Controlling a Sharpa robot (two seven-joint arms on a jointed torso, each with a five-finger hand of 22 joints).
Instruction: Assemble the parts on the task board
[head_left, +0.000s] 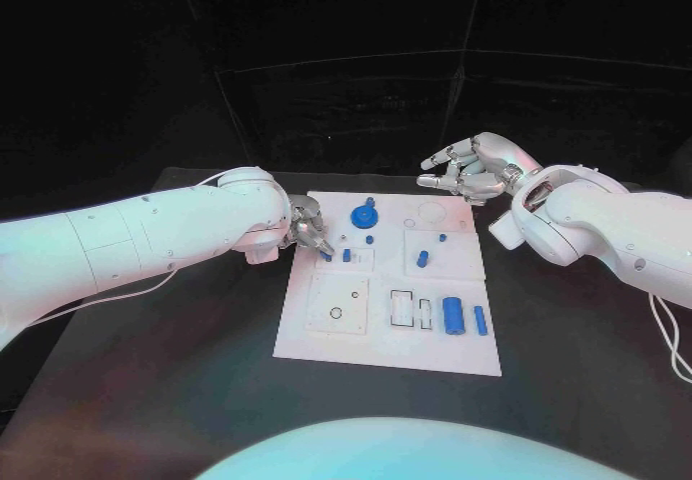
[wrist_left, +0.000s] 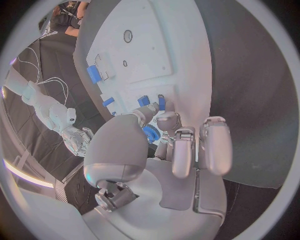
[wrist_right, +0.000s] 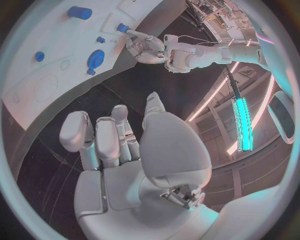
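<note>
At the centre of the black table (head_left: 159, 400) lies the white task board (head_left: 335, 345), a rectangular plate with its long sides running from the robot outward. From the head camera, taking the board's middle as the clock's centre, a blue gear (head_left: 365, 214) stands near the far edge at about twelve o'clock. A small blue peg (head_left: 423, 258) sits at about two o'clock, and a larger blue cylinder (head_left: 453, 315) with a slimmer blue bar (head_left: 480, 320) beside it lies at about four o'clock, close to the board's right edge. A round hole (head_left: 336, 313) marks the near-left panel at about eight o'clock. The left hand (head_left: 307, 232) reaches over the board's left edge at about ten o'clock, its fingertips down beside two small blue pieces (head_left: 346, 255) there; whether it is grasping one cannot be told from the pictures. In the left wrist camera, the fingers (wrist_left: 178, 150) curl toward the board with blue parts just past their tips. The right hand (head_left: 469, 170) hovers off the board's far right corner at about one o'clock, apart from every part, fingers loosely spread and holding nothing; the right wrist camera shows the same released fingers (wrist_right: 103, 140) above the black floor past the table's edge. Dark open tabletop surrounds the board on its left, right and near sides.
</note>
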